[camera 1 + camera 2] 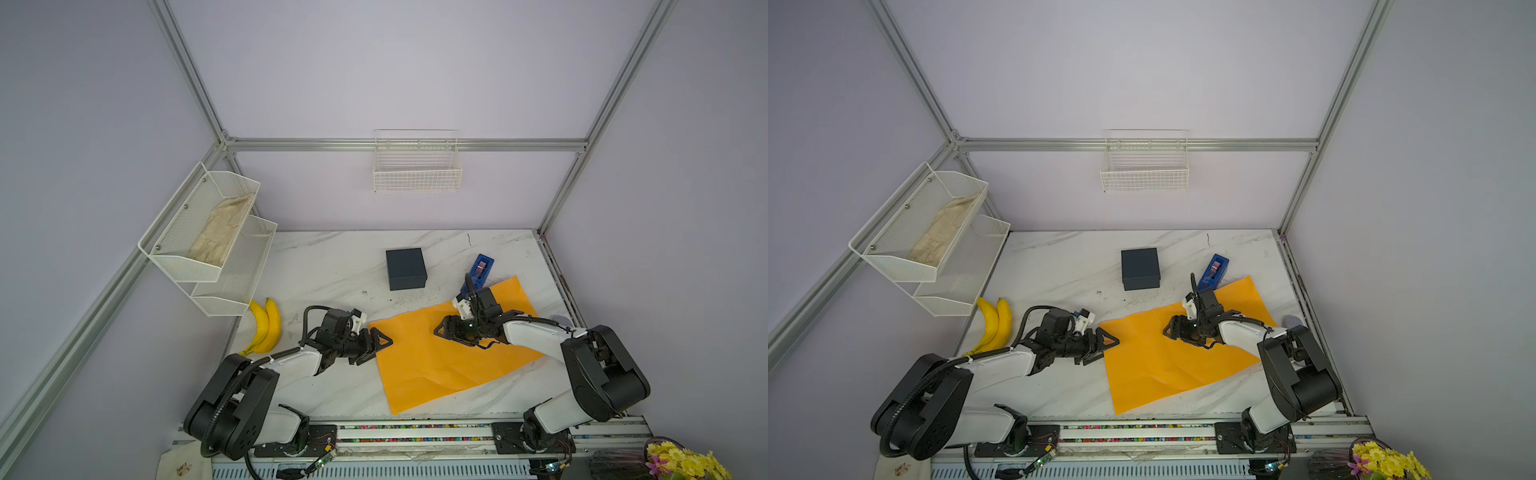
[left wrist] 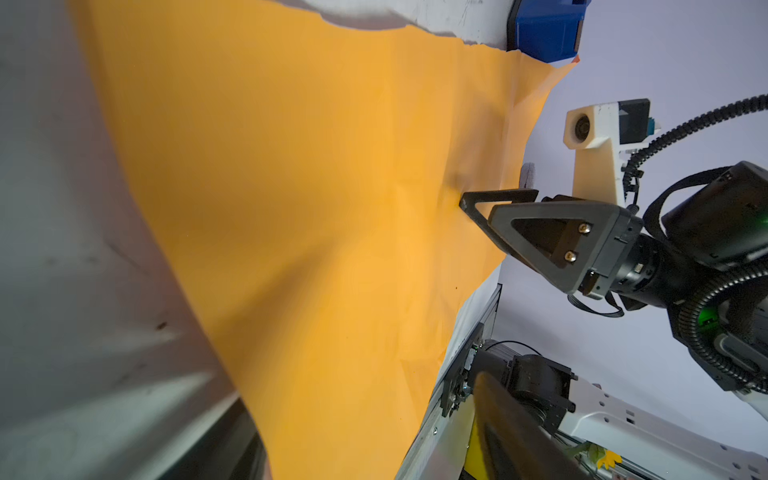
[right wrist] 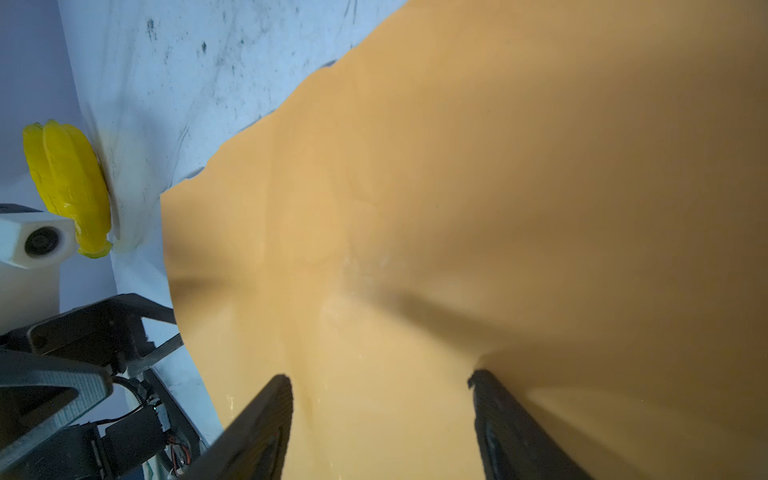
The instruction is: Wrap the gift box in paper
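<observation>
Gift box sits on table, off the paper, beyond its far edge, roughly equally far from both arms. Right gripper spread apart, tips on paper. Left gripper at paper's left edge, grip unclear.

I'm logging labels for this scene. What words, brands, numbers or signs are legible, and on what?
None can be read: the gift box, the paper and the blue tape dispenser show no print; a small mark on the white sheet at the front edge is too small to read.
</observation>
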